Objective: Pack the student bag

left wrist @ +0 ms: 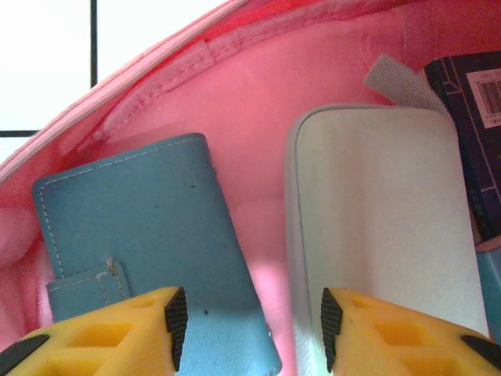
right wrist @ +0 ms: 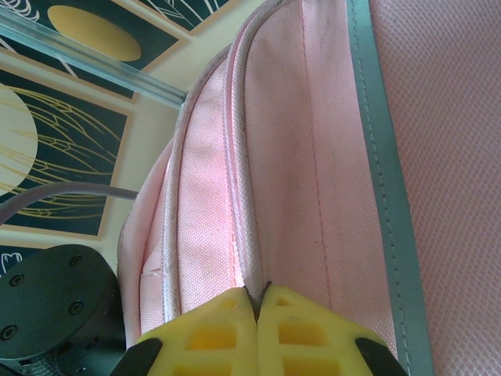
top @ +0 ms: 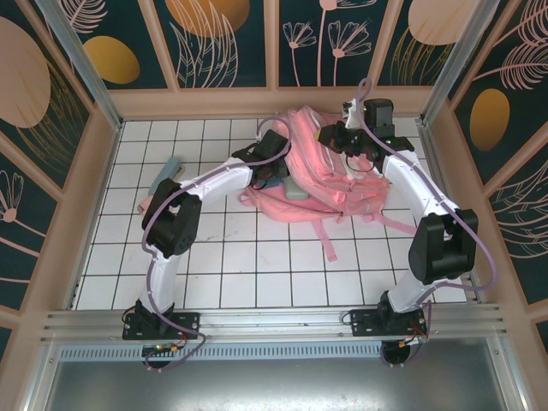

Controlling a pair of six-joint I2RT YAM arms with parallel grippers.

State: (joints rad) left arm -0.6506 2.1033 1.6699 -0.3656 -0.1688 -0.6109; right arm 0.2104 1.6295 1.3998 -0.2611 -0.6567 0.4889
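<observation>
Mia: The bench (top: 257, 257) is looking white with dark lines, like squares. The walls (top: 231, 43) are showing gold leaves on dark blue.

Tom: Where is the student bag (top: 342, 184) lying?

Mia: It is lying at the far middle of the bench, between the two arms. Its straps (top: 330, 244) are trailing toward the arms.

Tom: Which way is it pointing?

Mia: Its long way is running about from the far wall toward the arms, leaning a bit right. Its mouth is facing left, I think, where the left arm is reaching in.

Tom: What are the pincers doing?

Mia: The left pincer (left wrist: 249, 329) is standing open inside the bag, gripping nothing. Under it a blue wallet (left wrist: 141, 219) and a pale case (left wrist: 376, 211) are lying side by side, with a bit of pink lining showing between them. A dark book (left wrist: 473, 117) is peeking in at the right. The right pincer (right wrist: 257, 301) is squeezing tight on a fold of the bag's pink cloth.

Tom: So what is the step?

Mia: I am guessing it is taking things out. To do it well, the left pincer should be closing on just one thing and lifting it out, not dragging the lining. The right one should be holding the mouth high so nothing is snagging.
</observation>
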